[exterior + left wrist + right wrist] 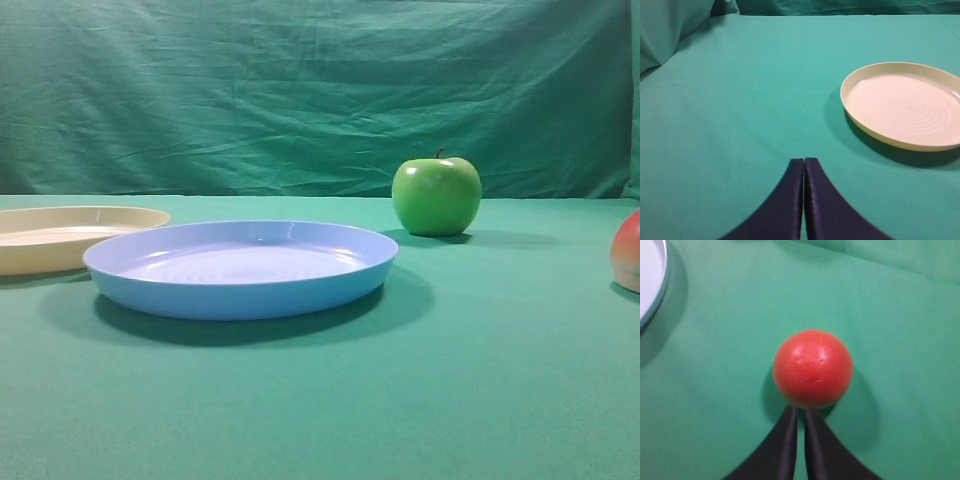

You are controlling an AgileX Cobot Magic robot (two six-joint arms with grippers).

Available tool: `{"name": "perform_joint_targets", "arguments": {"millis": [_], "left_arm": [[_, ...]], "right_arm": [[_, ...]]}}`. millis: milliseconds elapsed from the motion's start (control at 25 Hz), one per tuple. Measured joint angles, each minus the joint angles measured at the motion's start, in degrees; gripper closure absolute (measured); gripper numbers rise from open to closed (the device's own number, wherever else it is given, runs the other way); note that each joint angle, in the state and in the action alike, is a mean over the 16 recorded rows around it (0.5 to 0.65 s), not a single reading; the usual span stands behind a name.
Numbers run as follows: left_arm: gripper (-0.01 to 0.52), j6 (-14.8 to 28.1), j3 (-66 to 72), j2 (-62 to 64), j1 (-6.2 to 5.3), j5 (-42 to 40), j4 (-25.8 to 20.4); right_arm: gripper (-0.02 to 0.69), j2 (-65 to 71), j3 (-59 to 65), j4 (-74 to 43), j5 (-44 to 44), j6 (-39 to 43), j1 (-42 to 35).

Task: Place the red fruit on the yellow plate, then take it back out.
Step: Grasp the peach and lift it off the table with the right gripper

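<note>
Resting on the green tabletop (pixel 480 400), the red fruit (pixel 813 368) lies just in front of the right pincer (pixel 801 412), whose 2 fingers stand nearly together with only a thin gap, not clamped on it. The left pincer (pixel 804 162) is pressed together, holding nothing. The yellow plate (pixel 860 75) sits beside the blue plate (pixel 240 295); a green apple (pixel 436 195) stands behind.

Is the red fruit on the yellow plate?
No, the red fruit sits on the green cloth, and the yellow plate in the left wrist view holds nothing.
</note>
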Motion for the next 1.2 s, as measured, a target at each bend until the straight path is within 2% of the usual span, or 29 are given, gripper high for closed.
{"name": "perform_joint_targets", "arguments": {"millis": [120, 240, 360, 520, 760, 1200], "left_arm": [[0.514, 0.0, 0.0, 0.0, 0.0, 0.0, 0.0], [0.514, 0.0, 0.0, 0.0, 0.0, 0.0, 0.0], [0.514, 0.0, 0.0, 0.0, 0.0, 0.0, 0.0], [0.514, 0.0, 0.0, 0.0, 0.0, 0.0, 0.0], [0.514, 0.0, 0.0, 0.0, 0.0, 0.0, 0.0], [0.514, 0.0, 0.0, 0.0, 0.0, 0.0, 0.0]], "right_arm": [[0.111, 3.27, -1.5, 0.52, -0.46, -0.06, 0.0], [0.035, 6.6, -2.63, 1.05, -1.03, 0.21, 0.0], [0.004, 9.98, -3.39, 1.35, -1.99, 0.49, 0.0], [0.007, 14.16, -3.86, 1.44, -3.83, 0.58, 0.0], [0.077, 18.66, -3.98, 1.55, -6.35, 0.62, 0.0], [0.358, 20.06, -7.76, 1.79, -4.01, 0.74, 0.0]]}}
